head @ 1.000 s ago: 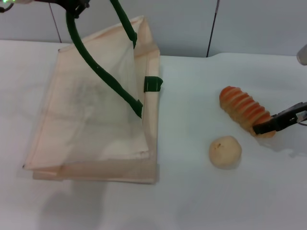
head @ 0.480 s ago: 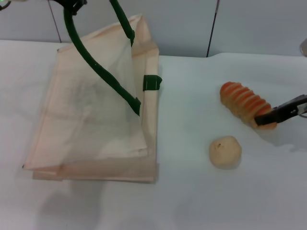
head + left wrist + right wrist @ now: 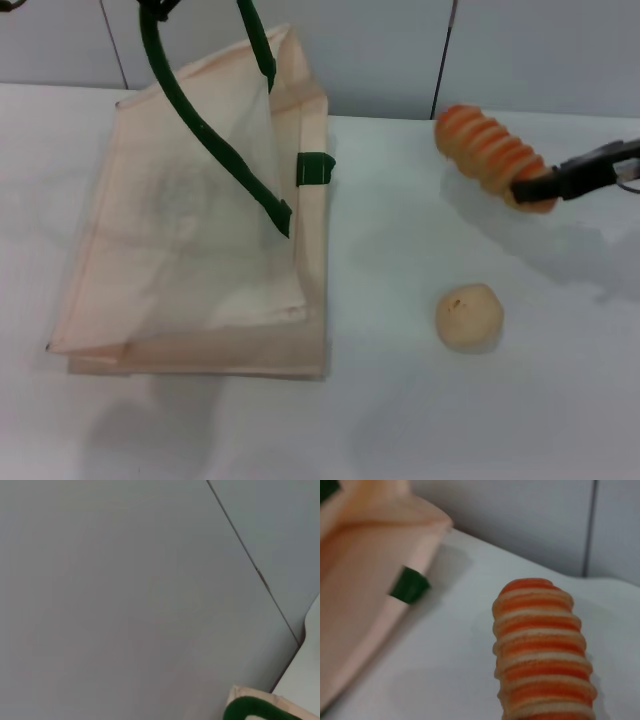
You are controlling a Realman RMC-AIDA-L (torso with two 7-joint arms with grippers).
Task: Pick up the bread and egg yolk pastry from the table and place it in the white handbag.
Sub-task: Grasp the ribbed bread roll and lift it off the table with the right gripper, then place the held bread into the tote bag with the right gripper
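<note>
The right gripper (image 3: 528,190) pinches the bread (image 3: 487,155) clear of the table, the egg yolk pastry (image 3: 469,316) waits below, and next comes carrying it to the white handbag (image 3: 190,260), whose handle the left gripper, out of view, probably holds up.

Head overhead—wrists close, bread (image 3: 487,150) in right gripper

Bare table (image 3: 390,250) between handbag (image 3: 190,250), pastry (image 3: 469,317).
</note>
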